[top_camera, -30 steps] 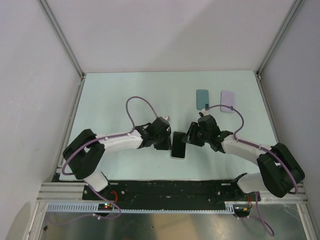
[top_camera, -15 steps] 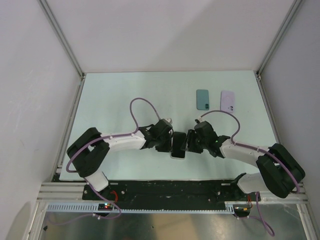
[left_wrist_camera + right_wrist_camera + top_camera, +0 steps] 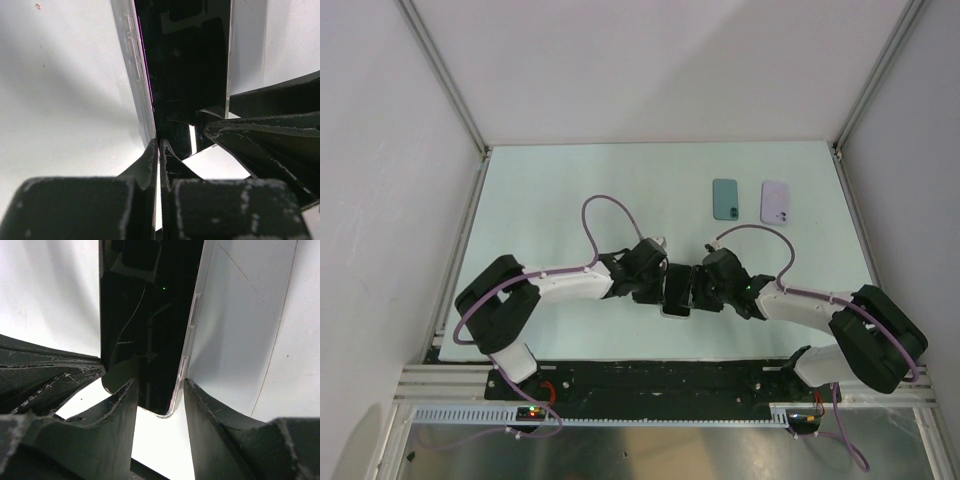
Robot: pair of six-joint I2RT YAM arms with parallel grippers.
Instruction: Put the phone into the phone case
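Over the pale green table the two arms are leaning in closer than a second ago and are almost meeting in the middle. The phone is lying flat between them, black screen up, in about the same spot as before. The left gripper has been closing and its jaws are now pressed together, tips poking at the phone's left long edge – that looks like pushing, not holding. The right gripper is keeping its jaws partly spread over one corner of the phone, not squeezing anything. Round the phone's edge something pale and see-through is showing; I am guessing it is the phone case, so the edges are likely being pressed in. A teal slab and a lavender slab are lying side by side far at the back – not in the way. Only the grippers are crowding each other
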